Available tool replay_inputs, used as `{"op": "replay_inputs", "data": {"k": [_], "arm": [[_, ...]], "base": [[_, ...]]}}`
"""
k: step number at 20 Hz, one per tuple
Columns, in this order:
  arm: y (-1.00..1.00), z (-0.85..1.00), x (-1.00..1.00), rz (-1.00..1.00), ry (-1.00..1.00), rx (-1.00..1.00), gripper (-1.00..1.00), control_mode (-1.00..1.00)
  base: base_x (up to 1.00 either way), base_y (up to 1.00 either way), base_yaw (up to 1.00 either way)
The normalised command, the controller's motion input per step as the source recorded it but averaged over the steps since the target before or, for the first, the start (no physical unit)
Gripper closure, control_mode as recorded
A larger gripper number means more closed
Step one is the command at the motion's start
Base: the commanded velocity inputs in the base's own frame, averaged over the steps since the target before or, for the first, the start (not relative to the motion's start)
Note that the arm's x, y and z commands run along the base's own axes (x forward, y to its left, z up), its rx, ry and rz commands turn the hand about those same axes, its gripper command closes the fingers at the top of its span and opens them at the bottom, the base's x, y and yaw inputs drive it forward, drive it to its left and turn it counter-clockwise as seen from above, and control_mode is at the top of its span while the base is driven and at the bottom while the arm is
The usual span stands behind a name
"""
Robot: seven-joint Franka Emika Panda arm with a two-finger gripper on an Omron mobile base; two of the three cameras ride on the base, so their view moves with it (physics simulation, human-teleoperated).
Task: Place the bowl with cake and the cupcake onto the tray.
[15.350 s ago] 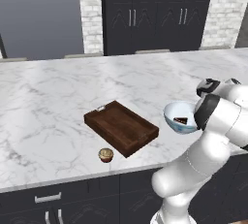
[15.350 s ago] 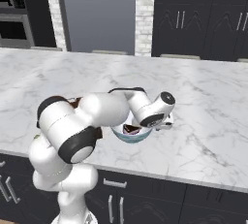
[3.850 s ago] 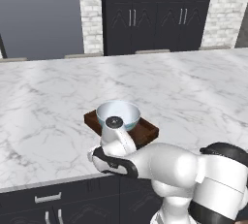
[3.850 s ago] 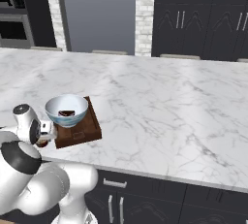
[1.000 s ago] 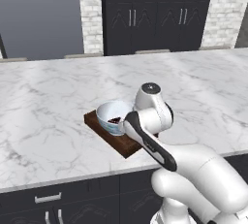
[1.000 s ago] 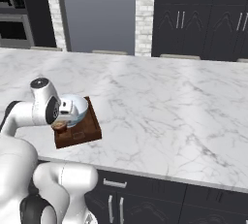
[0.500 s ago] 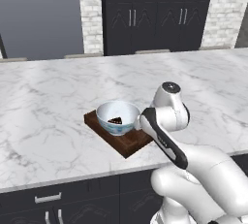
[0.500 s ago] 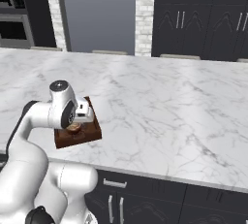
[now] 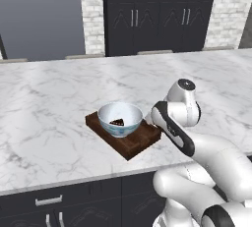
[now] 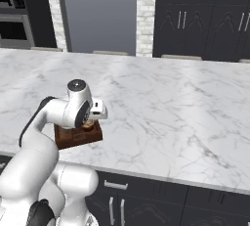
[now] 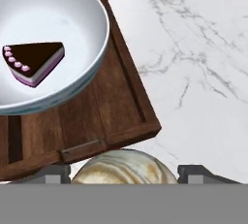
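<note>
The pale bowl (image 9: 120, 118) with its dark cake wedge (image 11: 33, 62) stands on the left part of the brown tray (image 9: 133, 145). In the hand view the tray's end with the silver handle (image 11: 82, 145) lies just ahead of my gripper (image 11: 123, 172). The tan-topped cupcake (image 11: 121, 166) sits between the two dark fingertips (image 11: 51, 173), which are shut on it. In the right base view the cupcake (image 10: 88, 125) hangs under the hand at the right end of the tray (image 10: 66, 139). In the left base view the hand hides the cupcake.
The tray lies on a white marble counter (image 9: 44, 108), close to its front edge (image 9: 74, 182). Bare marble stretches to the right of the tray (image 10: 171, 117). Dark cabinets and a brick wall stand behind the counter.
The hand has set the bowl on the tray and now holds the cupcake at the tray's handle end. The tray has stayed put.
</note>
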Motion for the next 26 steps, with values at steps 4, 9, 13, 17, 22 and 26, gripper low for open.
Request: {"op": "replay_inputs", "data": {"k": [4, 9, 13, 17, 22, 26], "arm": [[-0.03, 0.06, 0.45, 0.00, 0.00, 0.02, 1.00, -1.00], [0.00, 0.00, 0.31, 0.00, 0.00, 0.02, 1.00, -1.00], [0.01, -0.04, 0.20, 0.00, 0.00, 0.01, 1.00, -1.00], [0.07, -0.18, 0.09, 0.00, 0.00, 0.01, 1.00, -1.00], [0.18, -0.33, 0.02, 0.00, 0.01, 0.03, 1.00, -1.00], [0.17, -0.35, 0.06, 0.00, 0.00, 0.04, 1.00, -1.00]], "base": [[0.00, 0.00, 0.00], [0.00, 0.00, 0.00], [0.00, 0.00, 0.00], [0.00, 0.00, 0.00], [0.00, 0.00, 0.00], [0.00, 0.00, 0.00]]}}
